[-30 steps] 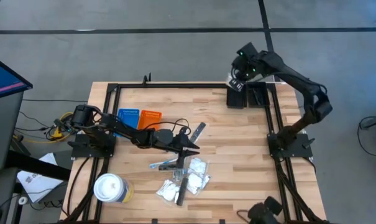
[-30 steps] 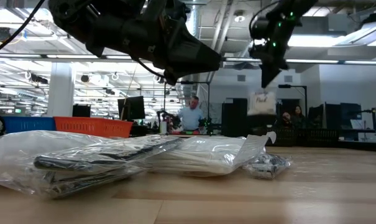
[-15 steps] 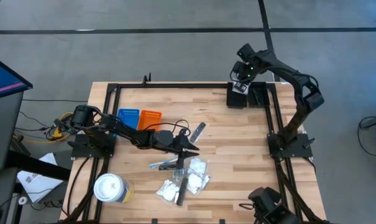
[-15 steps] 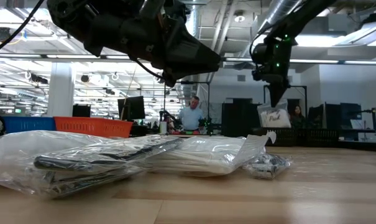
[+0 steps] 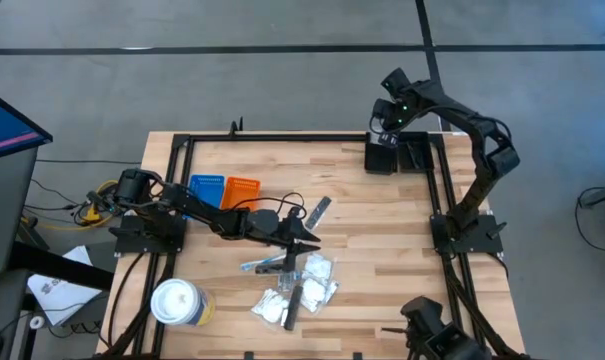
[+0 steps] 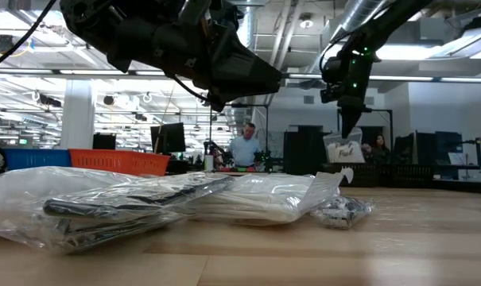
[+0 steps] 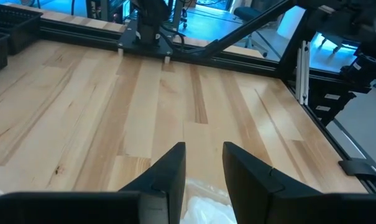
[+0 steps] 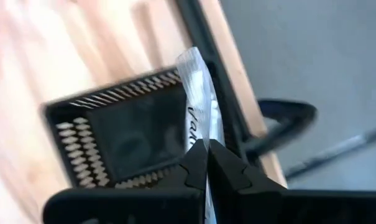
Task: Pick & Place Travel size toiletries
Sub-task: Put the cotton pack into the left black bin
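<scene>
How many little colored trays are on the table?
2: a blue tray and an orange tray, side by side near the left arm's base. None seems hidden.

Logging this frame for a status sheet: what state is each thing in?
right gripper: shut on packet, above black basket
left gripper: open, empty, over pile of packets
white cup: lidded, upright
blue tray, orange tray: side by side
</scene>
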`<state>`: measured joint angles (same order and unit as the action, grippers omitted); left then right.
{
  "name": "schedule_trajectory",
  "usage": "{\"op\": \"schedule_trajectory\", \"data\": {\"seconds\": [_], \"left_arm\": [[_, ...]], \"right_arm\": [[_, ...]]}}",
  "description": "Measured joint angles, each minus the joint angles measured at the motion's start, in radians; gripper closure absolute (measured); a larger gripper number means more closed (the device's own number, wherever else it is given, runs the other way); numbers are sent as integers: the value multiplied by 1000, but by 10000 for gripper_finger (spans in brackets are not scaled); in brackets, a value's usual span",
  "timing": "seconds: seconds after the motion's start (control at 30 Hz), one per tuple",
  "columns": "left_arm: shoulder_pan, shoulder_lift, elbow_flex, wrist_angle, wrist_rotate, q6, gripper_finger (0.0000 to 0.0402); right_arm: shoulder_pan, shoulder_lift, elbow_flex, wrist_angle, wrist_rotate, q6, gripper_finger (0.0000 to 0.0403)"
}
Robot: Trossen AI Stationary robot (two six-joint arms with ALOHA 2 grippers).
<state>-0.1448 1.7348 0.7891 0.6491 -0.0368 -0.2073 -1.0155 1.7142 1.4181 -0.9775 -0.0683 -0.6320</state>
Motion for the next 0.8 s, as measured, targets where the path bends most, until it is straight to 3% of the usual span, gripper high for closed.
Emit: {"op": "schedule_trajectory", "data": {"seconds": [0.13,0.8], "left_arm": [[0,0,0,-3,0,0,302],[0,0,0,-6,0,0,302]], "right_arm": [[-9,0,0,0,-99,-42,403],[-13,0,0,9,-89,-153,403]]}}
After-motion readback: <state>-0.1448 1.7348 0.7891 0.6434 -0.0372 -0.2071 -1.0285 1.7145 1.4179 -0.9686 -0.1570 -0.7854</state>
